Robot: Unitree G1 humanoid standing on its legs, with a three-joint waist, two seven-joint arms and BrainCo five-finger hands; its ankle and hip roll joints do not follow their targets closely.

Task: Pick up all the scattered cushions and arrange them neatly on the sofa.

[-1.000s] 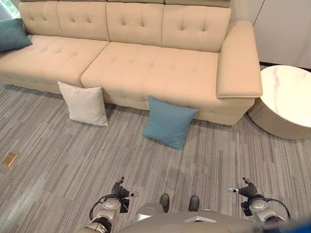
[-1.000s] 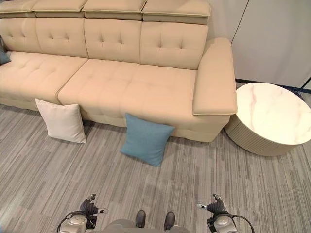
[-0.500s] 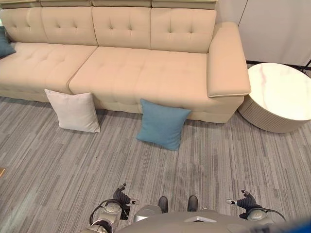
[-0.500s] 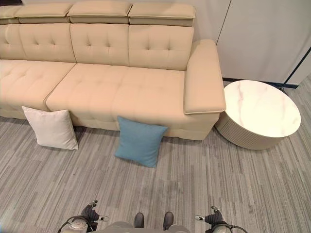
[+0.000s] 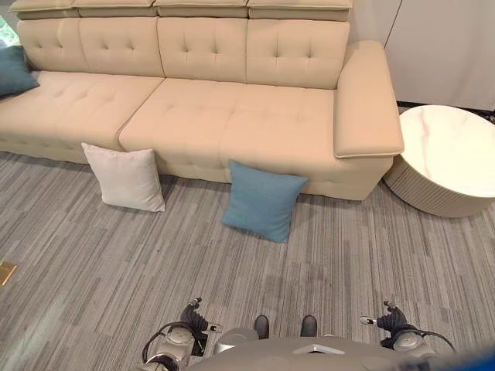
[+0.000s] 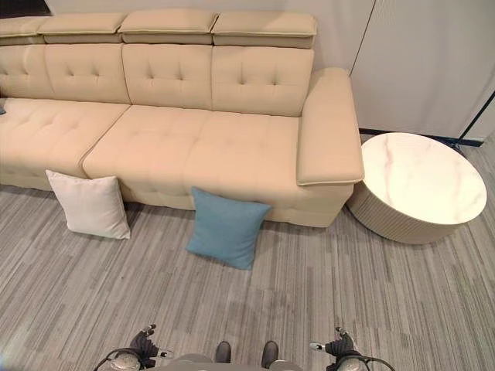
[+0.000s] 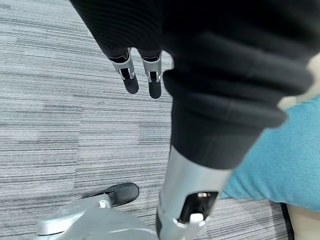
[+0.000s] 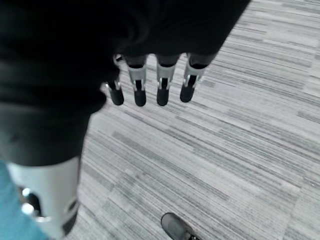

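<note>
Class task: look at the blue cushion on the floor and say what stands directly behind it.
Behind the blue cushion is the front of the beige sofa; it leans there. The sofa's base there is covered.

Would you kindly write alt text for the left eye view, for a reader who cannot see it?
Two cushions lean against the front of a beige sofa on grey striped carpet: a white cushion and a blue cushion. A teal cushion lies on the seat's far left end, and a round white table stands beside the right armrest.
</note>
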